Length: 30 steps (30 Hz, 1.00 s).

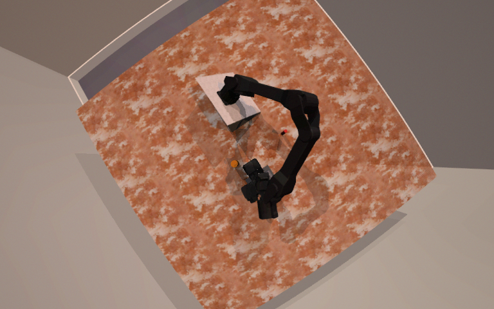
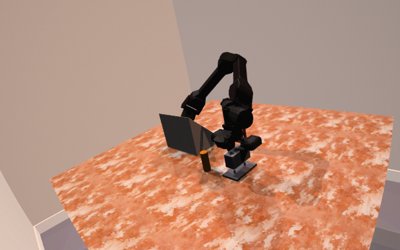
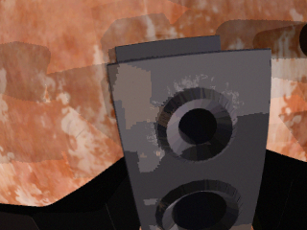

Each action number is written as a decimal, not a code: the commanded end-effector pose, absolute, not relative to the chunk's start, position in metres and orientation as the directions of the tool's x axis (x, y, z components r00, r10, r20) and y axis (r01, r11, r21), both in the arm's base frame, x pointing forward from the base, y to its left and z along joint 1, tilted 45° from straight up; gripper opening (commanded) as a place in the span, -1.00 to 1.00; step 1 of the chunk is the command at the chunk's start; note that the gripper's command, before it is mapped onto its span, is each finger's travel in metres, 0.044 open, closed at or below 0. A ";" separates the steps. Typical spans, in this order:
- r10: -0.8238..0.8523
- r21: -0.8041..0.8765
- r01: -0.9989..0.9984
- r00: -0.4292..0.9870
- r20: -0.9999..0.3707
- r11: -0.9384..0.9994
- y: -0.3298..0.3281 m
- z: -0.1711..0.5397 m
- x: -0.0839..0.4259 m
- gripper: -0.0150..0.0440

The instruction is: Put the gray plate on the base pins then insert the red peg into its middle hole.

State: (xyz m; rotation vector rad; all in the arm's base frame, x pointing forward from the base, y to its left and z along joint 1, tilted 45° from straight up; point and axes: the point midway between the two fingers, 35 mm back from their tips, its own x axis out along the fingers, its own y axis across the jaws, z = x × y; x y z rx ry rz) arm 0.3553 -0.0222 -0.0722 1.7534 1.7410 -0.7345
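My gripper (image 2: 238, 150) (image 3: 183, 149) is shut on the gray plate (image 2: 231, 160) (image 3: 249, 86), a thick block with round holes. The plate hangs just above the flat base (image 2: 241, 174), with a visible gap. Two short pins stand up from the base below the plate. In the wrist view the base (image 3: 168, 49) shows only as a strip beyond the plate's far edge, and the pins are hidden. The red peg (image 1: 285, 131) (image 2: 245, 130) stands away from the gripper, mostly hidden behind the arm in the exterior view. Its end is red and its side dark.
An orange-topped cylinder (image 1: 234, 163) (image 2: 205, 161) stands close beside the gripper and base. A large wedge-shaped block (image 1: 244, 109) (image 2: 178, 133) carries the arm's mount. The arm arches from it over to the gripper. The patterned table (image 1: 165, 164) (image 2: 152, 198) has open edges.
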 end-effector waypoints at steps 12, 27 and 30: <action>0.698 0.008 1.000 0.012 -0.716 -0.009 -0.009 -0.085 0.356 -0.49; 0.698 0.011 1.000 0.012 -0.716 -0.006 -0.006 -0.088 0.356 -0.22; 0.698 0.011 1.000 0.012 -0.716 -0.006 -0.006 -0.088 0.356 0.04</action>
